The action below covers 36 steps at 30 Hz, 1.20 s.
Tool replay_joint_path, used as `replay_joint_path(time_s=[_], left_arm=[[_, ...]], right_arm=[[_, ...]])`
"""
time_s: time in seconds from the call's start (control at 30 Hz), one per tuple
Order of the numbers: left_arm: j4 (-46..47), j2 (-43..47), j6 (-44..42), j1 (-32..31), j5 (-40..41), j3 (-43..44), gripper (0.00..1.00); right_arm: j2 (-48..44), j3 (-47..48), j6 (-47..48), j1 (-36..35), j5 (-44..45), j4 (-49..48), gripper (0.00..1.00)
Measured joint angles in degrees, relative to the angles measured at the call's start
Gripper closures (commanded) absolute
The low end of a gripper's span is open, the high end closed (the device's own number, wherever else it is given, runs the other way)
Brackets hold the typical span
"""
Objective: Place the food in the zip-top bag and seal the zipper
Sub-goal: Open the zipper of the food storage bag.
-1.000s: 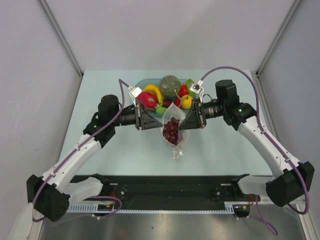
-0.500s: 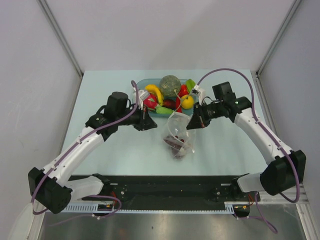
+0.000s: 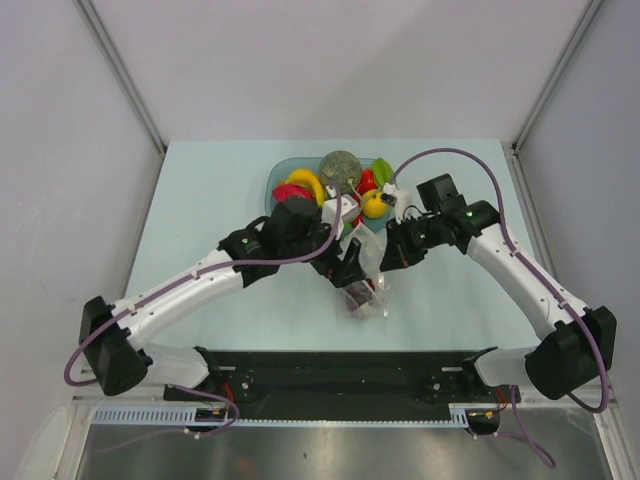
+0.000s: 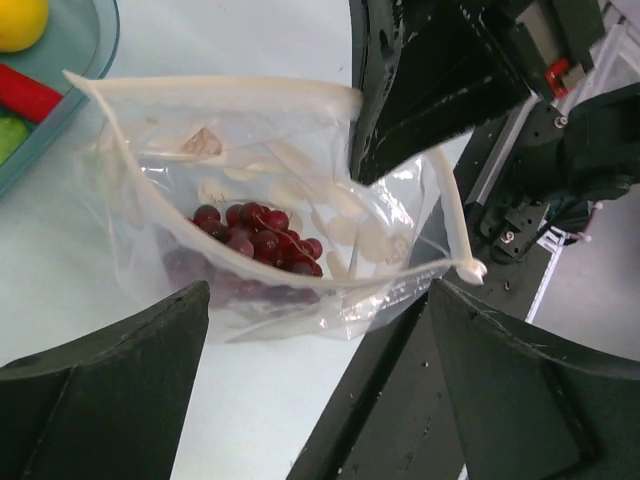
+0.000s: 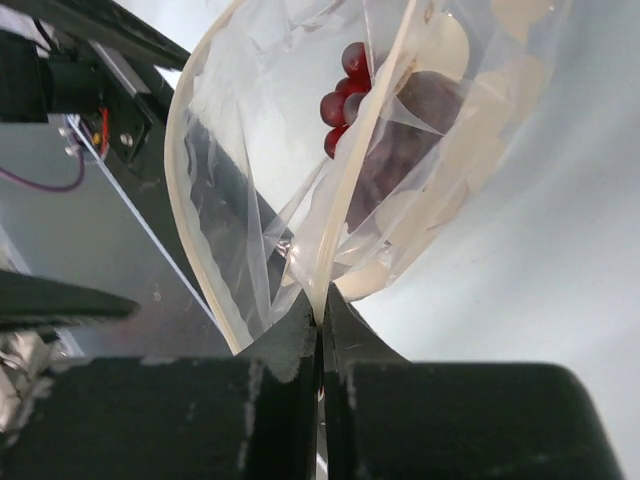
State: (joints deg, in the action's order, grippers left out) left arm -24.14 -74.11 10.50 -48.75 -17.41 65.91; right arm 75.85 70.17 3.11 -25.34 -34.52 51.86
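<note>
The zip-top bag (image 3: 368,292) hangs open over the table, dotted and clear, with the dark red grapes (image 4: 255,236) at its bottom. My right gripper (image 5: 320,305) is shut on one end of the bag's mouth, pinching the zipper (image 5: 203,235) strip there. In the left wrist view the right gripper (image 4: 420,85) shows as a black wedge at the far rim. My left gripper (image 4: 320,290) is open beside the bag's near side, its fingers (image 4: 110,385) wide apart and gripping nothing. The grey-green bumpy ball (image 3: 341,166) sits in the blue bowl (image 3: 279,177).
The bowl also holds a banana (image 3: 306,183), a pink dragon fruit (image 3: 291,192), a yellow fruit (image 3: 375,205) and red and green pieces. A corner of the bowl (image 4: 72,110) lies close to the bag. A black rail (image 3: 340,372) runs along the near table edge.
My left gripper has let go of the bag, swung right to its near side and opened wide. The right gripper has lowered the bag towards the table.
</note>
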Motion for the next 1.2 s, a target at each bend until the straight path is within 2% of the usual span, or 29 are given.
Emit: replay_joint_path(time_s=[0.1, 0.17, 0.2, 0.3, 0.33, 0.37, 0.4, 0.63, 0.7, 0.73, 0.8, 0.87, 0.9, 0.97, 1.0, 1.1, 1.2], left_arm=[[0.1, -4.7, 1.2, -1.4, 3.1, 3.7, 0.14], [0.3, -7.5, 2.3, -1.3, 5.1, 5.1, 0.37], [0.3, -8.7, 3.0, -1.3, 5.6, 5.4, 0.57], [-0.5, -11.2, 3.7, -1.2, 6.8, 5.8, 0.80], [-1.2, -11.5, 3.3, -1.1, 6.9, 5.9, 0.94], [-1.8, -11.5, 3.1, -1.0, 7.0, 6.1, 1.00], [-2.6, -11.5, 2.6, -0.7, 6.8, 6.5, 1.00], [-7.3, -7.0, -3.1, 4.5, 1.3, 7.7, 1.00], [-7.8, -5.1, -4.7, 5.3, -0.3, 7.7, 1.00], [-8.0, -4.4, -5.2, 5.3, -1.3, 7.7, 1.00], [-8.2, -4.2, -6.1, 5.0, -3.4, 7.9, 0.98], [-8.6, -5.8, -6.6, 4.7, -5.8, 8.3, 0.79], [-8.7, -7.0, -6.9, 4.7, -6.6, 8.5, 0.62], [-8.6, -9.2, -7.6, 5.0, -7.5, 8.9, 0.43], [-8.4, -10.3, -7.7, 5.4, -8.2, 9.0, 0.28], [-6.8, -11.0, -9.2, 8.1, -9.8, 9.7, 0.10], [-1.9, -11.0, -13.4, 12.1, -10.3, 12.3, 0.08]], right_arm=[[-0.1, 0.0, -4.4, 0.5, 0.8, -0.3, 1.00], [-0.5, 0.0, -7.8, 0.6, 1.6, -0.5, 1.00], [-1.0, -0.1, -9.1, 0.6, 2.1, -0.6, 1.00], [-3.5, -0.4, -11.5, 0.3, 3.5, -0.4, 1.00], [-4.7, -0.4, -12.0, 0.3, 4.6, 0.0, 1.00], [-5.5, -0.4, -12.2, 0.2, 5.3, 0.4, 1.00], [-6.4, -0.4, -12.2, 0.2, 6.2, 0.9, 1.00], [-11.2, -1.0, -11.6, 2.5, 14.9, 3.8, 0.99], [-12.0, -2.3, -11.2, 3.8, 17.7, 4.0, 0.89], [-12.1, -3.1, -11.0, 4.5, 19.1, 4.1, 0.97], [-11.8, -3.6, -10.7, 5.5, 20.0, 4.2, 1.00], [-11.2, -3.6, -10.4, 6.6, 19.9, 4.3, 1.00], [-11.0, -3.6, -10.0, 7.0, 19.3, 4.3, 1.00], [-10.7, -3.6, -9.3, 7.7, 18.8, 4.5, 1.00], [-10.6, -3.6, -8.9, 8.1, 18.6, 4.6, 1.00], [-10.7, -3.6, -8.3, 9.5, 18.0, 5.1, 1.00], [-10.8, -3.6, -8.2, 11.5, 17.0, 5.4, 1.00]])
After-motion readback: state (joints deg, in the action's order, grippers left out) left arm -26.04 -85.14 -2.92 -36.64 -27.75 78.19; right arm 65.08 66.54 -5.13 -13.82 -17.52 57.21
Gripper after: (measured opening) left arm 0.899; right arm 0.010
